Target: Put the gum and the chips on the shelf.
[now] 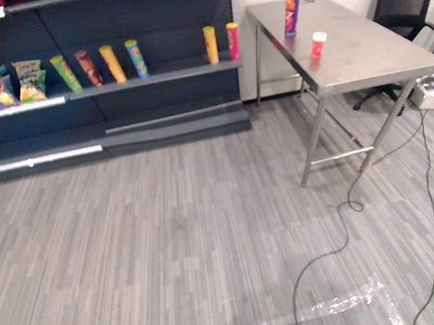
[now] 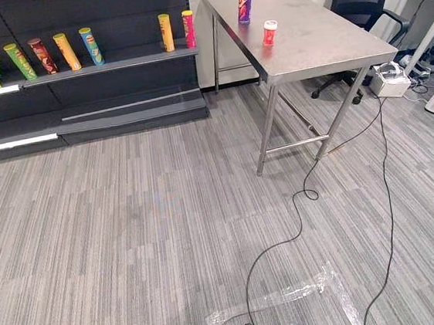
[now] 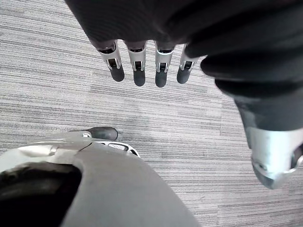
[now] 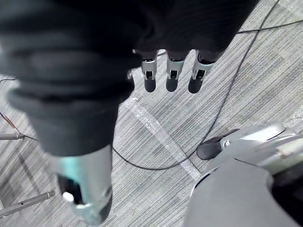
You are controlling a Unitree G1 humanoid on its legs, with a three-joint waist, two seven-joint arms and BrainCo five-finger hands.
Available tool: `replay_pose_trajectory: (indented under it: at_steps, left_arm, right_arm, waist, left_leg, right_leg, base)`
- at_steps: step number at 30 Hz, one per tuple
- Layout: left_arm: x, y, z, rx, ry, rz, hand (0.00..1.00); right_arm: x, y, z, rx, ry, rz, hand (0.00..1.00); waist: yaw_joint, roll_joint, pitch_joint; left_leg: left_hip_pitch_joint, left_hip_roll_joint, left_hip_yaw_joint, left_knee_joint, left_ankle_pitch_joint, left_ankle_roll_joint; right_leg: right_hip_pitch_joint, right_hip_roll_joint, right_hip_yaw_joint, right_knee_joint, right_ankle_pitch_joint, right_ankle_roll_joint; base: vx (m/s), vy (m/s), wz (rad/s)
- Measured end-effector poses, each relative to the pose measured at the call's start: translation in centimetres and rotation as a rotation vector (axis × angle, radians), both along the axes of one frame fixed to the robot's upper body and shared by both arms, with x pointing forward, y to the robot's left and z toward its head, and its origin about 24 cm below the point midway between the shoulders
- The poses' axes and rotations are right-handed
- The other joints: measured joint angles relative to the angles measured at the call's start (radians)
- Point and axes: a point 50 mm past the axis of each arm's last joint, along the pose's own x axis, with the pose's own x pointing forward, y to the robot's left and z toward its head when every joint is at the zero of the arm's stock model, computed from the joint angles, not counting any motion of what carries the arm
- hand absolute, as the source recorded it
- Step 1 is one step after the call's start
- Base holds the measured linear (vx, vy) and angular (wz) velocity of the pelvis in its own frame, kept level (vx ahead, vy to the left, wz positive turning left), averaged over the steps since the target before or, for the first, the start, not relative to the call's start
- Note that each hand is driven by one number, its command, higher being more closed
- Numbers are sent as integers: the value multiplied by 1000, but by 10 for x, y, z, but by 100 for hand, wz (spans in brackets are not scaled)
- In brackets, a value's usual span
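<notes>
1. On the steel table (image 1: 368,49), ahead of the robot and to its right, stand both task things. The chips can (image 1: 293,7) is near the far end. The gum tub (image 1: 318,44) is closer to the robot, apart from the can.
2. The chips can is upright, so its long axis is vertical. The gum tub is small in the head views. It seems to stand upright too, red with a pale top.
3. The left hand (image 3: 138,61) hangs over the floor (image 3: 57,109) with its fingers straight and its thumb apart, holding nothing.
4. The right hand (image 4: 172,75) hangs the same way: fingers relaxed and empty, with floor beneath it.
5. Both things are well apart from either hand, and a stretch of floor lies between the robot and the table's near legs. Because the table is off to the robot's right, the right hand is judged the nearer one. The gum tub is the thing it would reach first.
6. The shelf (image 1: 154,77) lies ahead and to the left, its right end just beside the table's far corner. A row of cans (image 1: 113,63) leans on its ledge, with a gap toward the right end.
7. The coming move therefore looks like a walk toward the table, then a carry from right to left.
</notes>
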Motion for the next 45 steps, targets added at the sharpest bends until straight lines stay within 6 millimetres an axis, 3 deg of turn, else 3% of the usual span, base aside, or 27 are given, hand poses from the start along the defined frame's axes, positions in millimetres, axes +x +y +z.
replay_pose_trajectory:
  at_steps: [10, 11, 13, 16, 18, 19, 21, 22, 24, 26, 28, 29, 30, 32, 33, 34, 35, 36, 37, 38, 39, 40, 42, 43, 45]
  left_arm:
    - [2, 0, 0, 6, -7, -29, 0]
    - [6, 0, 1, 7, -15, -34, 0]
    - [11, 1, 1, 10, -29, -37, 0]
    - [18, 3, 2, 15, -46, -29, 0]
    - [24, 4, 3, 12, -66, -5, 0]
    - [27, 8, 5, 12, -91, 20, 0]
    - [29, 5, 5, -7, -112, 67, 0]
    - [29, 5, 5, -16, -118, 100, 0]
    - [29, 3, 5, -34, -125, 122, 0]
    - [31, 2, 5, -44, -138, 122, 0]
    - [31, 2, 5, -48, -143, 122, 0]
    - [32, 1, 5, -51, -145, 125, 0]
    - [32, 0, 5, -50, -145, 124, 0]
    - [32, -1, 5, -53, -148, 127, 0]
    - [33, -1, 5, -55, -151, 126, 0]
    - [32, 2, 6, -51, -149, 125, 0]
    - [33, 9, 7, -32, -158, 123, 0]
    - [39, 13, 9, -22, -175, 115, 0]
    - [41, 13, 9, -20, -175, 111, 0]
    - [41, 14, 9, -17, -173, 107, 0]
    - [41, 13, 9, -19, -172, 106, 0]
    - [41, 13, 9, -17, -170, 99, 0]
    - [40, 14, 9, -15, -167, 94, 0]
    - [41, 14, 10, -15, -171, 85, 0]
    - [43, 14, 10, -11, -171, 62, 0]
  right_arm:
    - [2, -1, 1, -10, -14, 10, 0]
    - [5, -1, 1, -12, -21, 12, 0]
    - [11, -1, 2, -13, -37, 15, 0]
    - [16, -1, 2, -13, -50, 18, 0]
    - [16, -1, 2, -14, -52, 16, 0]
    - [16, 1, 2, -8, -52, 12, 0]
    - [15, -3, 3, -16, -53, 6, 0]
    - [14, -3, 3, -16, -52, -2, 0]
    - [16, -5, 3, -18, -62, -30, 0]
    - [16, -4, 3, -16, -64, -37, 0]
    - [21, -4, 4, -15, -74, -34, 0]
    - [24, -4, 4, -16, -82, -32, 0]
    - [29, -4, 5, -18, -94, -26, 0]
    - [34, -7, 7, -30, -104, -7, 0]
    - [39, -6, 7, -27, -110, 14, 0]
    - [41, -4, 7, -23, -115, 17, 0]
    - [44, 5, 5, 2, -119, 18, 0]
    - [47, 11, 5, 21, -134, 10, 0]
    - [47, 11, 5, 22, -139, 1, 0]
    - [45, 10, 5, 23, -136, -12, 0]
    - [44, 9, 5, 24, -132, -20, 0]
    - [46, 8, 5, 28, -146, -22, 0]
    - [48, 8, 6, 26, -153, -20, 0]
    - [48, 6, 6, 22, -154, -20, 0]
    - [49, 6, 7, 17, -158, 1, 0]
  waist:
    - [-1, 0, 8]
    - [-1, 3, 14]
    - [-2, 0, 40]
    - [-5, -9, 73]
    - [-4, -13, 80]
    - [0, -30, 103]
    - [0, -27, 128]
    - [1, -18, 136]
    - [-2, -8, 142]
    - [0, -9, 145]
    - [2, -9, 146]
    - [3, -7, 147]
    - [4, 0, 150]
    - [7, 21, 159]
    - [12, 10, 161]
    - [20, 1, 155]
    - [30, -39, 143]
    - [24, -51, 137]
    - [22, -52, 136]
    - [25, -57, 133]
    - [30, -55, 129]
    - [28, -54, 128]
    - [19, -52, 129]
    - [11, -41, 133]
    - [1, -40, 137]
  left_leg:
    - [-20, 2, -9, 13, 0, -1]
    - [-37, 4, -11, 23, -1, -1]
    - [-53, 8, -14, 41, -1, -2]
    - [-75, 15, -30, 103, -29, -34]
    - [-127, 33, -35, 230, -78, -47]
    - [-235, 64, -33, 496, -94, -53]
    - [-312, 106, -37, 708, -75, -53]
    - [-366, 129, -42, 812, -95, -52]
    - [-424, 150, -43, 833, -121, -48]
    - [-467, 150, -42, 748, -120, -46]
    - [-491, 134, -57, 591, -87, -42]
    - [-490, 122, -83, 454, -37, -48]
    - [-486, 120, -109, 318, 22, -58]
    - [-487, 136, -147, 192, 76, -72]
    - [-486, 126, -131, 239, 174, -64]
    - [-483, 109, -122, 270, 179, -52]
    - [-496, 80, -87, 328, 126, -20]
    - [-514, 64, -64, 379, 69, 2]
    - [-515, 56, -60, 404, 50, 10]
    - [-503, 46, -31, 443, 22, 46]
    - [-490, 42, -11, 465, -10, 68]
    - [-450, 39, 19, 475, -45, 90]
    - [-407, 33, 23, 471, -63, 98]
    - [-345, 33, 24, 449, -85, 110]
    - [-233, 25, 23, 387, -115, 113]
  right_leg:
    - [-16, -2, -10, 9, -5, -6]
    - [-44, -3, -13, 52, -21, -27]
    - [-86, -7, -20, 130, -59, -30]
    - [-132, -22, -38, 258, -137, -41]
    - [-150, -32, -54, 323, -197, -50]
    - [-132, -43, -67, 350, -227, -63]
    - [-97, -35, -76, 364, -245, -72]
    - [-79, -34, -76, 382, -263, -76]
    - [-64, -38, -74, 386, -278, -74]
    - [-58, -53, -69, 386, -293, -60]
    - [-52, -72, -55, 387, -309, -48]
    - [-47, -84, -40, 386, -320, -34]
    - [-36, -89, -19, 385, -335, -19]
    - [-9, -90, 15, 372, -359, 15]
    - [14, -114, 50, 349, -372, 29]
    - [23, -137, 67, 328, -374, 30]
    - [36, -177, 96, 301, -359, 17]
    - [24, -202, 123, 310, -307, 30]
    - [21, -211, 134, 323, -281, 40]
    - [-1, -231, 175, 377, -249, 66]
    - [-25, -237, 201, 441, -223, 67]
    - [-83, -243, 221, 582, -150, 69]
    - [-126, -248, 209, 694, -46, 78]
    - [-163, -252, 187, 815, 64, 80]
    - [-229, -248, 142, 1020, 20, 67]
  base:
    - [-38, -26, 3]
    - [-19, -27, 10]
    - [-9, -30, 10]
    - [-17, -81, 22]
    - [0, -117, 40]
    - [12, -138, 33]
    - [45, -102, 21]
    - [84, -17, 5]
    - [147, 34, 0]
    - [165, 90, -4]
    - [246, 168, -15]
    - [379, 271, -31]
    - [353, 265, -38]
    - [431, 383, -57]
    - [464, 434, -73]
    - [495, 408, -78]
    - [532, 326, -60]
    - [538, 311, -42]
    - [520, 321, -26]
    - [482, 335, -28]
    - [644, 424, -51]
    - [531, 323, -43]
    - [363, 209, -22]
    - [297, 151, -6]
    - [359, 125, -3]
